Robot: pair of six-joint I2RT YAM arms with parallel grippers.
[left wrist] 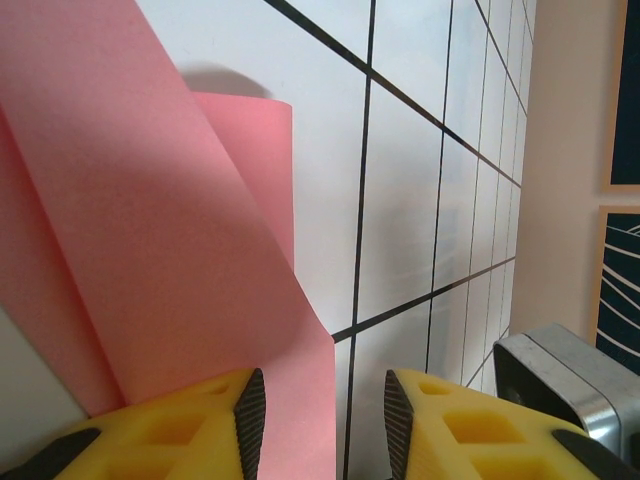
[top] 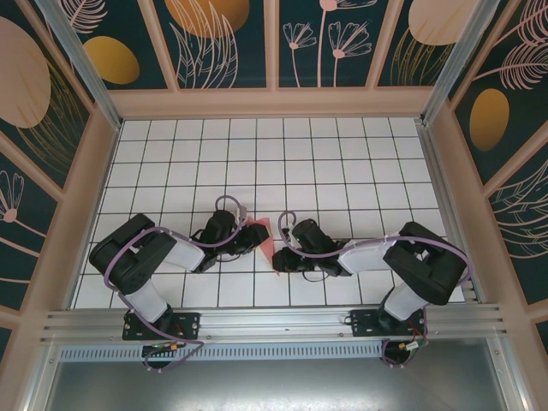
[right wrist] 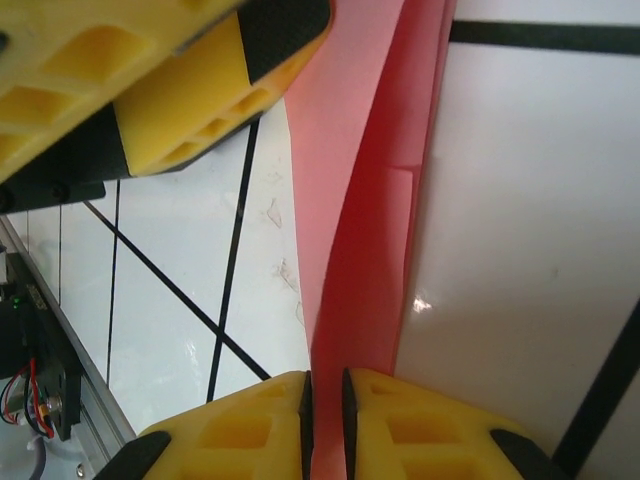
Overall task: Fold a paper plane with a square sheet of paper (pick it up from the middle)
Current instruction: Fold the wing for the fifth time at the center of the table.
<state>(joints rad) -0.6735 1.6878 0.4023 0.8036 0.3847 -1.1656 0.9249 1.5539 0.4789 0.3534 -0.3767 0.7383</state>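
Near edge: I see both arm bases bolted to the grey aluminium rail (top: 274, 324). Each arm folds at an elbow pushed outward. Its forearm lies low over the white gridded table (top: 257, 154), with the wrist turned inward, so the two tools face each other at centre.

Right gripper (top: 281, 257) (right wrist: 325, 385): yellow fingers almost together, not yet clamped on a folded part of the thin salmon-pink paper sheet (top: 262, 233) (right wrist: 360, 200) (left wrist: 150, 220).

Left gripper (top: 247, 236) (left wrist: 325, 400): jaws apart. The sheet's edge lies by one pad, and bare table shows in the rest of the gap.

The sheet stands creased between the two tools, one flap curling over. Beyond it, tiles run to the tan far wall (top: 274, 103).
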